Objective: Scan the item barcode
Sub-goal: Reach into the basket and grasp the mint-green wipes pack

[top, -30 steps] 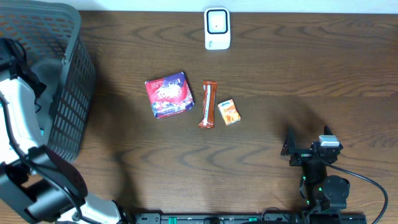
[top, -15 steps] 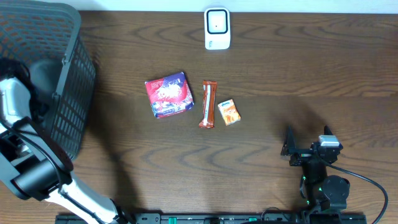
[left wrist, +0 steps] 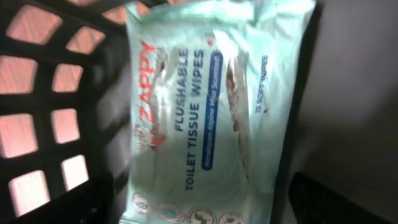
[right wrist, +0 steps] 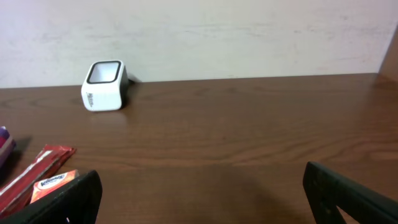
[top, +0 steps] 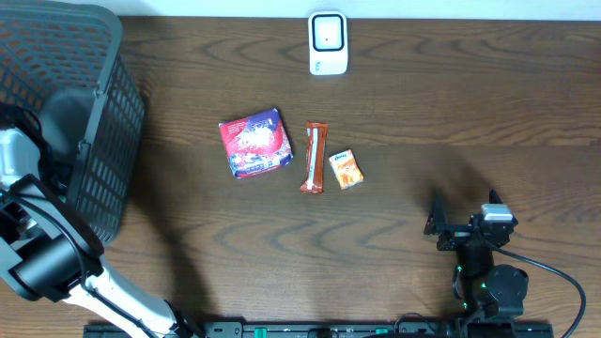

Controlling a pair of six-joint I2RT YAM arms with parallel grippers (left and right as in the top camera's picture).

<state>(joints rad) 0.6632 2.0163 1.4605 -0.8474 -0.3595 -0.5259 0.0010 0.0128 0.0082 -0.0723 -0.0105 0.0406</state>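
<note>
Dark wood-grain table [top: 423, 113], checked remotely. Near edge: the right gripper [right wrist: 202, 186] sits low over bare wood, fingers spread wide, nothing between them. Mid-table I note a red-and-purple pouch [top: 254, 143], a red bar [top: 315, 157] and a small orange packet [top: 346, 170], side by side and apart. At left, the left gripper [top: 64, 111] is down inside the black basket [top: 117, 160], close over a mint wipes pack [left wrist: 211, 112]. Both fingers show, wide apart on either side of the pack. Far edge: white scanner [top: 328, 42].

left arm [top: 13, 158]: bent, far left | right gripper [right wrist: 202, 196]: jaws wide apart, empty
</note>
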